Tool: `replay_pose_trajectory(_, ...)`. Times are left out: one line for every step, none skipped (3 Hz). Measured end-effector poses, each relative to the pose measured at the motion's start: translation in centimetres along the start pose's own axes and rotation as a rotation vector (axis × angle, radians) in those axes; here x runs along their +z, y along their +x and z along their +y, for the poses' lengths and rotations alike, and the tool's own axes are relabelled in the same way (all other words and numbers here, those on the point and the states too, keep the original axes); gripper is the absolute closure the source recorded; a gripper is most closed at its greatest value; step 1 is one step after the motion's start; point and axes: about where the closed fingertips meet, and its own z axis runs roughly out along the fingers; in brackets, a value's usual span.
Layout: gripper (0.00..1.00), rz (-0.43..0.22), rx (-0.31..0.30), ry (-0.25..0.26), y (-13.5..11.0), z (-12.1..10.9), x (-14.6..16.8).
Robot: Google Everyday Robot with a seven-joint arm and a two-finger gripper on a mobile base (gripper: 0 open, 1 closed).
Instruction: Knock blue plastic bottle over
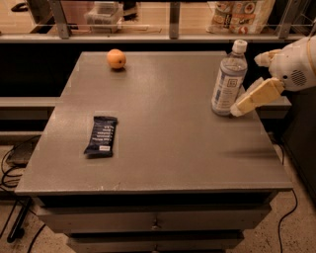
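The blue plastic bottle [228,79] stands upright near the right edge of the grey table [168,143]. It is clear with a white cap and a pale label. My gripper [256,95] reaches in from the right, low over the table. Its cream tip is at the bottle's lower right side, touching it or very nearly so. It holds nothing.
An orange [116,59] lies at the table's back left. A dark snack bar wrapper [101,136] lies front left. A shelf rail with bags [242,15] runs behind the table. Cables [12,168] lie on the floor at the left.
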Motion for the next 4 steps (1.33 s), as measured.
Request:
replay_pose_trajectory(0.0, -0.049, 0.034, -0.027, -0.1, -0.8, 2.7)
replay_pose_trajectory(0.15, -0.085, 0.047, -0.06, -0.5, -1.0, 4.8)
replay_pose_trajectory(0.39, -0.119, 0.028, -0.08, -1.9, -1.0, 5.7)
replay_pose_trajectory(0.62, -0.13, -0.037, -0.093, -4.5, -0.3, 5.9)
